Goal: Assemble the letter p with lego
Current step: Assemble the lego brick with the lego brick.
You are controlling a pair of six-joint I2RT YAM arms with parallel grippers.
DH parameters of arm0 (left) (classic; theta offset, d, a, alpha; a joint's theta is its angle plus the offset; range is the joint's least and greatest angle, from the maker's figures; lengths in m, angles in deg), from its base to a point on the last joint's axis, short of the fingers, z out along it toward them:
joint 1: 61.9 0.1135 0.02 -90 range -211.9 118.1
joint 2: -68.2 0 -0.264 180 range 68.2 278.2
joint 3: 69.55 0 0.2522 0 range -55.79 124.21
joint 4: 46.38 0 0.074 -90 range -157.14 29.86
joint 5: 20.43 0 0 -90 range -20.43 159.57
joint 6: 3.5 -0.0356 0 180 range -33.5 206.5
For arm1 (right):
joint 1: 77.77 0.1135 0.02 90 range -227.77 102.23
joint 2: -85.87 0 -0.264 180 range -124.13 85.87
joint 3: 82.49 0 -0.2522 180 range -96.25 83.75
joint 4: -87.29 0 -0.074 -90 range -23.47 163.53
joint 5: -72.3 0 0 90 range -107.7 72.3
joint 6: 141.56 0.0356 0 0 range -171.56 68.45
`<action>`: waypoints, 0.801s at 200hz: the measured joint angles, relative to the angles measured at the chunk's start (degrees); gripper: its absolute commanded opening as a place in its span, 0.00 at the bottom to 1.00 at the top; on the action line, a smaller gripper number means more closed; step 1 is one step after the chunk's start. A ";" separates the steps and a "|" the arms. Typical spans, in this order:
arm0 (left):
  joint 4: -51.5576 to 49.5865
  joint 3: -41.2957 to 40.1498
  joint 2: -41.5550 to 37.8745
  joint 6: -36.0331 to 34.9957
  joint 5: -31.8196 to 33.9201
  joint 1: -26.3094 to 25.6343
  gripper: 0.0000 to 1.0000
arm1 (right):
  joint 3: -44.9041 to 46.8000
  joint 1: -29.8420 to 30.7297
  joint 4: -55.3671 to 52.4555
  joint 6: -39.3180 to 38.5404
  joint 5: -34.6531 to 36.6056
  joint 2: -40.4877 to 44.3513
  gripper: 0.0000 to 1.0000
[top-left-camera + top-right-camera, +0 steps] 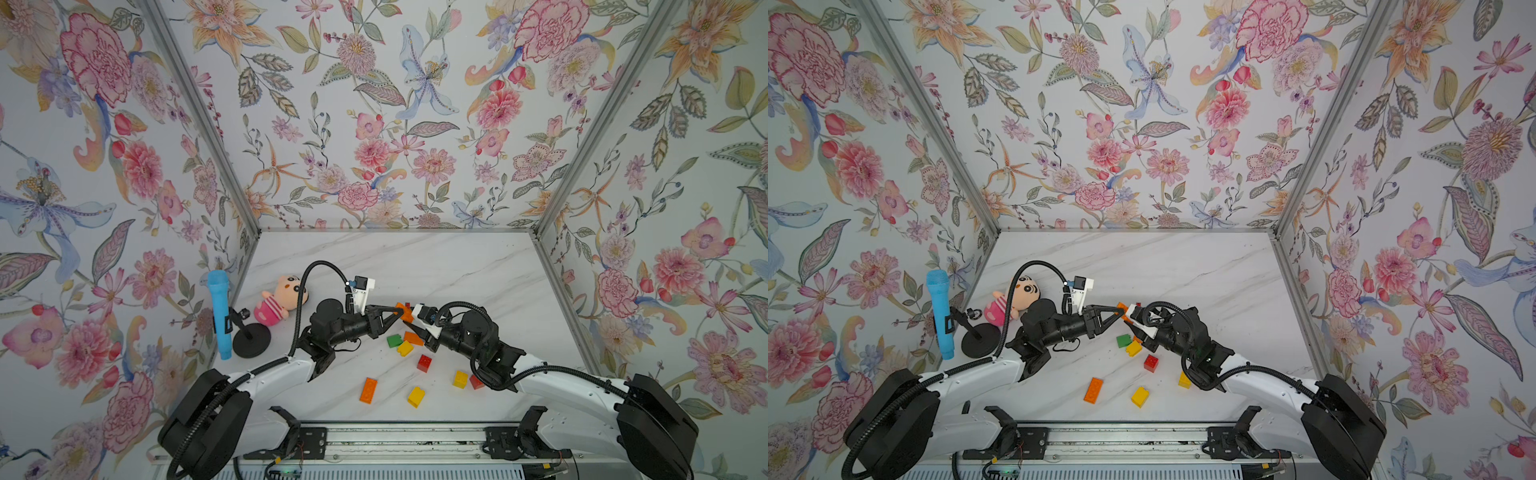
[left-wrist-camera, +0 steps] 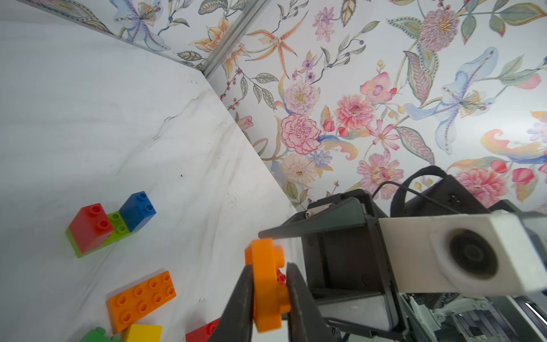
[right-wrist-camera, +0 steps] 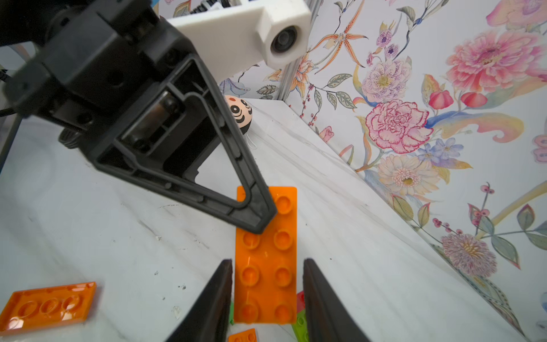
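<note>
Left gripper (image 2: 270, 268) reaches rightward — clamping orange plate (image 3: 265, 275).

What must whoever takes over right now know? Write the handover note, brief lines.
Left end effector: shut on the orange plate.
Right end effector: open, jaws either side of that plate, gaps showing.
Done: red brick and blue brick sit on a green base.
Loose on the table: long orange brick, yellow brick, others.
Left: no P shape yet; plate not yet placed.
</note>
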 measured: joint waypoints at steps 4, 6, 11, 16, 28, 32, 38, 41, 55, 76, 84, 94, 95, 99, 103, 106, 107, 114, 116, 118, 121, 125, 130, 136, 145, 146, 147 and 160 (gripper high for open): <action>-1.16 0.24 -0.24 -0.63 1.01 -0.11 0.00 | -0.57 0.02 -0.61 0.02 0.35 -0.15 0.50; -1.66 0.33 -0.39 -1.01 1.53 -0.11 0.00 | -0.94 0.07 -0.90 0.07 0.48 -0.24 0.50; -2.80 0.44 -0.74 -1.64 2.69 -0.20 0.00 | -1.73 0.15 -1.70 0.09 1.03 -0.42 0.51; -4.20 0.52 -1.22 -2.38 4.04 -0.28 0.00 | -2.67 0.24 -2.60 0.15 1.38 -0.59 0.53; -6.80 0.63 -2.21 -3.43 6.84 -0.31 0.00 | -4.28 0.39 -4.20 0.28 1.86 -0.90 0.54; -7.45 0.63 -2.43 -3.82 7.72 -0.31 0.00 | -4.72 0.50 -4.61 0.26 2.03 -0.98 0.54; -8.15 0.63 -2.64 -4.17 8.46 -0.31 0.00 | -5.14 0.50 -5.25 0.26 2.12 -1.11 0.54; -8.37 0.63 -2.67 -4.22 8.87 -0.33 0.00 | -5.27 0.52 -5.42 0.26 2.16 -1.18 0.53; -9.38 0.63 -2.67 -4.48 10.27 -0.37 0.00 | -5.62 0.63 -6.51 0.26 2.12 -1.86 0.53; -10.03 0.63 -2.67 -4.66 11.34 -0.48 0.00 | -6.54 0.85 -8.76 0.28 1.95 -4.20 0.51; -10.23 0.63 -2.67 -4.66 11.87 -0.55 0.00 | -6.99 1.03 -9.55 0.28 1.97 -5.22 0.51; -10.27 0.63 -2.67 -4.66 12.24 -0.61 0.00 | -7.41 1.11 -10.21 0.31 1.95 -6.25 0.51; -10.27 0.63 -2.67 -4.66 12.24 -0.61 0.00 | -7.43 1.11 -10.23 0.31 1.95 -6.32 0.50; -10.27 0.63 -2.67 -4.66 12.31 -0.63 0.00 | -7.58 1.16 -10.38 0.31 1.97 -6.67 0.50; -10.25 0.63 -2.69 -4.66 12.35 -0.68 0.00 | -7.74 1.33 -10.47 0.31 1.99 -7.04 0.50; -10.25 0.63 -2.69 -4.66 12.46 -0.70 0.00 | -7.85 1.40 -10.47 0.31 2.03 -7.32 0.50; -10.27 0.63 -2.67 -4.66 12.44 -0.72 0.00 | -7.87 1.40 -10.47 0.31 2.03 -7.37 0.50; -10.27 0.63 -2.69 -4.66 12.46 -0.76 0.00 | -8.07 1.51 -10.54 0.31 2.08 -7.87 0.49; -10.29 0.63 -2.69 -4.66 12.46 -0.81 0.00 | -8.13 1.57 -10.54 0.31 2.08 -8.00 0.49; -10.29 0.63 -2.69 -4.66 12.48 -0.81 0.00 | -8.17 1.64 -10.56 0.31 2.14 -8.09 0.49; -10.27 0.63 -2.69 -4.66 12.46 -0.81 0.00 | -8.24 1.73 -10.56 0.31 2.25 -8.22 0.49; -10.27 0.63 -2.69 -4.66 12.48 -0.85 0.00 | -8.35 1.81 -10.62 0.33 2.27 -8.39 0.49; -10.27 0.63 -2.69 -4.66 12.48 -0.85 0.00 | -8.48 1.92 -10.62 0.31 2.34 -8.57 0.49; -10.27 0.63 -2.67 -4.66 12.48 -0.85 0.00 | -8.74 2.14 -10.62 0.31 2.62 -8.76 0.49; -10.27 0.63 -2.67 -4.66 12.46 -0.85 0.00 | -9.16 2.25 -10.60 0.31 2.95 -9.03 0.49; -10.25 0.63 -2.69 -4.66 12.46 -0.85 0.00 | -9.20 2.25 -10.60 0.31 2.99 -9.03 0.49; -10.25 0.63 -2.67 -4.66 12.46 -0.87 0.00 | -9.27 2.25 -10.60 0.31 3.08 -9.09 0.49; -10.25 0.63 -2.69 -4.66 12.46 -0.98 0.00 | -9.99 2.40 -10.54 0.31 3.65 -9.62 0.49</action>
